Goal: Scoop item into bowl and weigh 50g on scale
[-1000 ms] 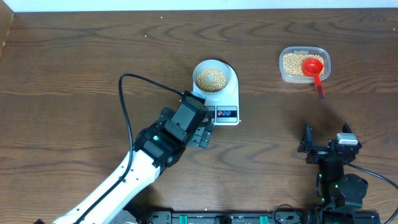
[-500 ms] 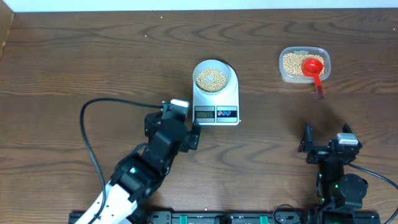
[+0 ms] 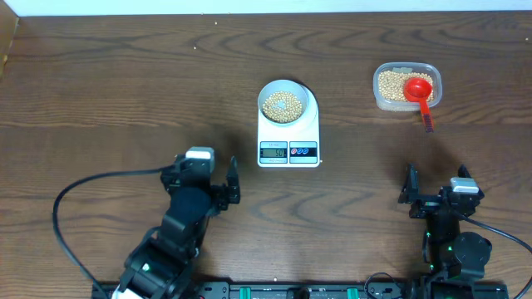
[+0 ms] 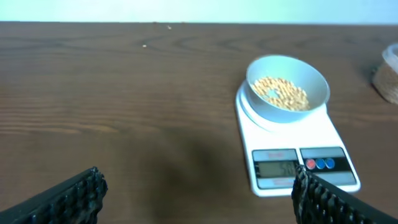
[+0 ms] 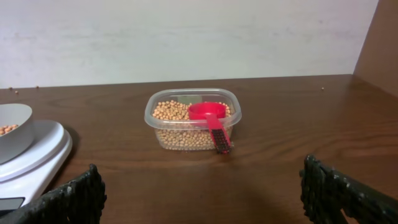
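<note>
The pale bowl (image 3: pixel 284 104) (image 4: pixel 287 87) sits on the white scale (image 3: pixel 289 137) (image 4: pixel 292 155) and holds a small heap of tan beans (image 3: pixel 283 105) (image 4: pixel 283 93). The scale's display (image 3: pixel 273 150) is lit, its digits blurred. My left gripper (image 3: pixel 204 176) (image 4: pixel 199 196) is open and empty over bare table, to the near left of the scale. My right gripper (image 3: pixel 436 184) (image 5: pixel 202 193) is also open and empty, near the front right. From the right wrist, the bowl (image 5: pixel 11 127) and scale (image 5: pixel 34 158) show at the left edge.
A clear plastic tub (image 3: pixel 406 85) (image 5: pixel 193 118) of beans stands at the back right. A red scoop (image 3: pixel 418 87) (image 5: pixel 208 112) rests in it, its dark-ended handle (image 3: pixel 426 119) hanging over the near rim. A black cable (image 3: pixel 91 187) trails from the left arm.
My left arm has pulled back from the scale's front edge toward the near left, gripper open throughout. The right arm, bowl, scale and tub have not moved.
</note>
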